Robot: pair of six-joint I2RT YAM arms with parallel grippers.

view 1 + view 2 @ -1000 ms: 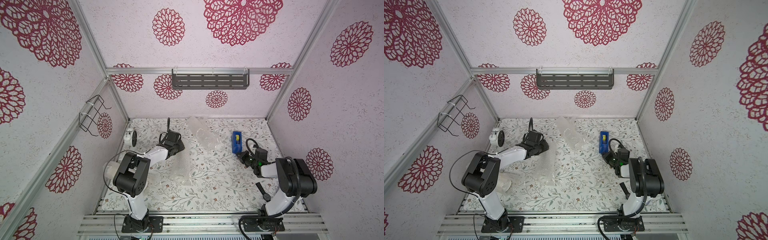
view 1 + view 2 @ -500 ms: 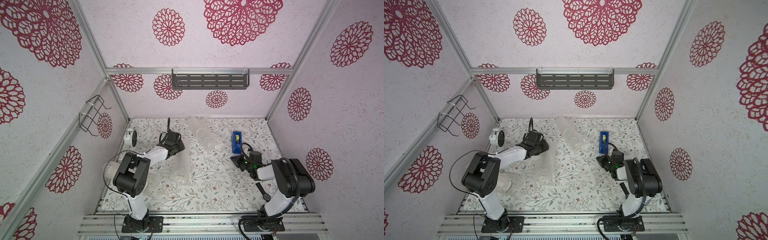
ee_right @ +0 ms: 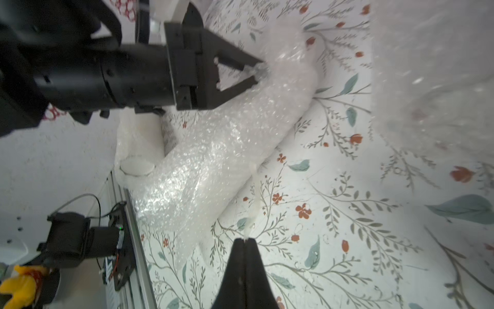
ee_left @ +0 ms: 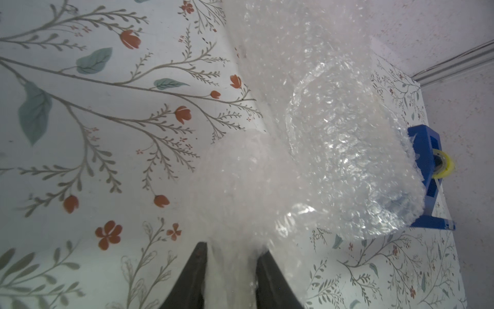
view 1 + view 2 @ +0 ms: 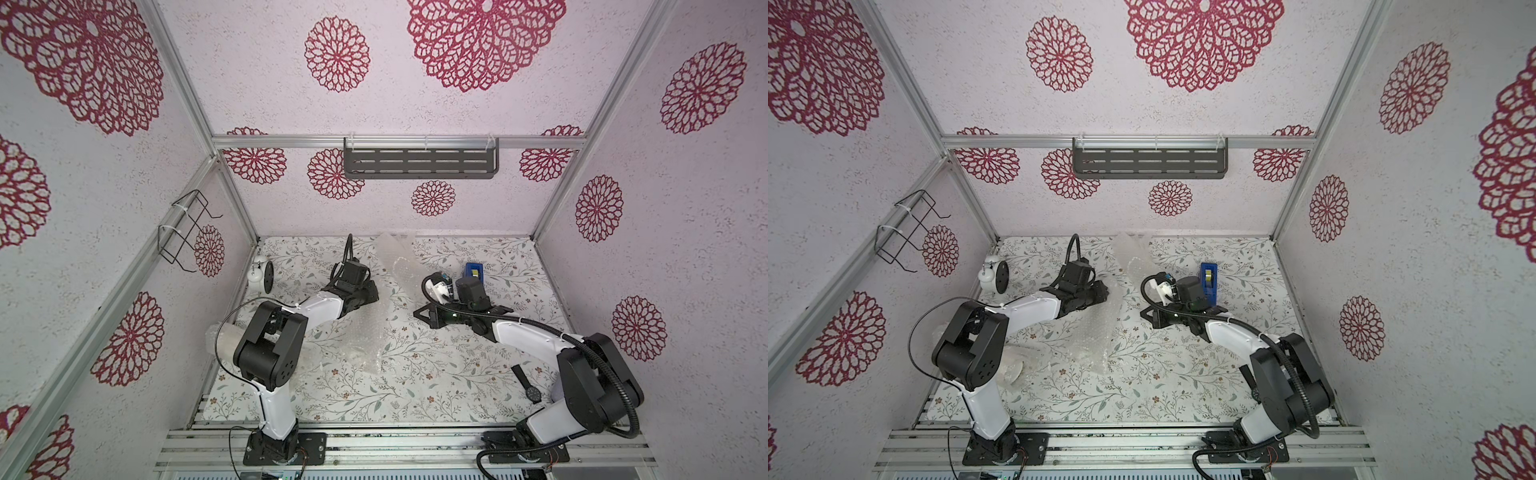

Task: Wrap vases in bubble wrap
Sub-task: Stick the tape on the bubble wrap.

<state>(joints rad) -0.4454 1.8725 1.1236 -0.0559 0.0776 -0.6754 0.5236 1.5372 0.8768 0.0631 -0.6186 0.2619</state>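
Left gripper [image 3: 257, 70] pinching bubble wrap [image 3: 213, 160], right gripper [image 3: 244, 240] closed beside it

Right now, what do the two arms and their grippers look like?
The left arm and right arm: white links, bulky black joints. A ribbed black hose follows the right one; a thin black cable loops off the left. The left gripper and right gripper: black, tapering fingers.

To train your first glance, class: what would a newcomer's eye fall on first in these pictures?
The big red rosettes on the pale walls strike first. Next, the crinkled bubble wrap on the floral table, one bunched end pinched by the left gripper, with the right gripper shut close by. A blue tape dispenser stands out near the back.
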